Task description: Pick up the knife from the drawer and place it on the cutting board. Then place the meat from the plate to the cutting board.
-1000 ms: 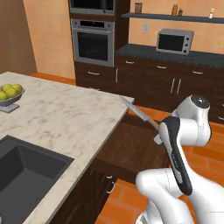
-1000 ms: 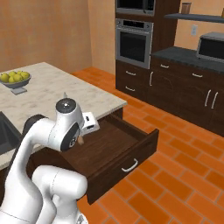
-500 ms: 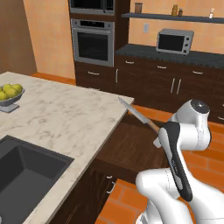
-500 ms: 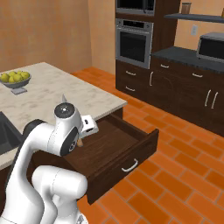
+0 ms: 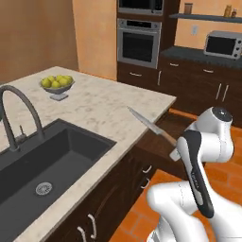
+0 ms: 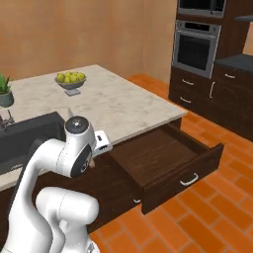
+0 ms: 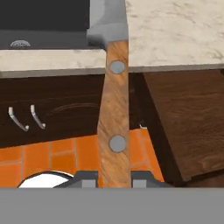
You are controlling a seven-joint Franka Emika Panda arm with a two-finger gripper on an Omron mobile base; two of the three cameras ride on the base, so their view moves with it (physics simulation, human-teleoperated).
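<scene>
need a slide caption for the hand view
Gripper shut on the knife by its wooden handle, blade reaching over the counter edge, open drawer at right.

The marble counter [image 5: 108,106] at mid-frame in the left base view lies mostly bare between the fruit bowl [image 5: 57,85] at upper left and its right-hand corner, so a gripper could pass over it freely. The sink [image 5: 42,163] sinks into the lower left, with the tall faucet [image 5: 19,111] arching over its far-left edge as the main upright obstacle. In the right base view the open drawer [image 6: 165,158] juts out at center right, over the orange floor [image 6: 217,207].
</scene>
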